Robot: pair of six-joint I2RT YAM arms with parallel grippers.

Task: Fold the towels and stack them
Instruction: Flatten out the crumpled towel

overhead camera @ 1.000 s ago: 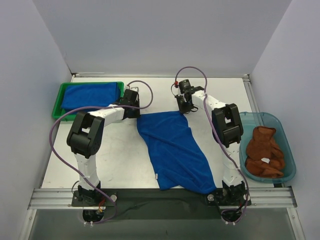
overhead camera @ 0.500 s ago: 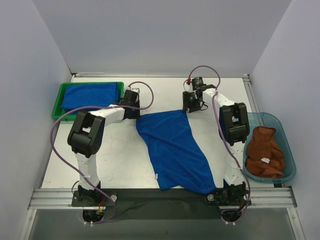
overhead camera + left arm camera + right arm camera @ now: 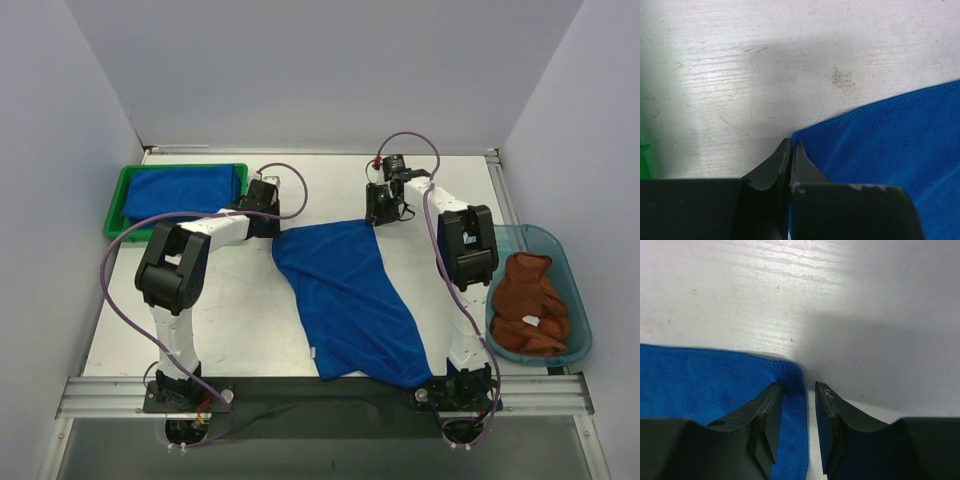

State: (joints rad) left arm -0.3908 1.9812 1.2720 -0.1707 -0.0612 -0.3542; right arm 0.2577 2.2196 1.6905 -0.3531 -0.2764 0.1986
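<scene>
A royal blue towel (image 3: 345,300) lies spread on the table, its near end hanging over the front edge. My left gripper (image 3: 272,228) is at the towel's far left corner. In the left wrist view its jaws (image 3: 791,144) are pressed together on that corner (image 3: 805,142). My right gripper (image 3: 380,216) is at the far right corner. It (image 3: 797,387) stands open, its fingers astride the towel's edge (image 3: 799,390). Another blue towel (image 3: 182,191) lies folded in the green tray. A rust-brown towel (image 3: 528,303) sits crumpled in the teal bin.
The green tray (image 3: 113,218) stands at the far left of the table. The translucent teal bin (image 3: 560,245) stands at the table's right edge. Grey walls enclose the table on three sides. Cables loop over both arms.
My right gripper has moved right and slightly farther away, drawing the towel's far edge wider, and its jaws have come apart. The left arm has stayed in place.
</scene>
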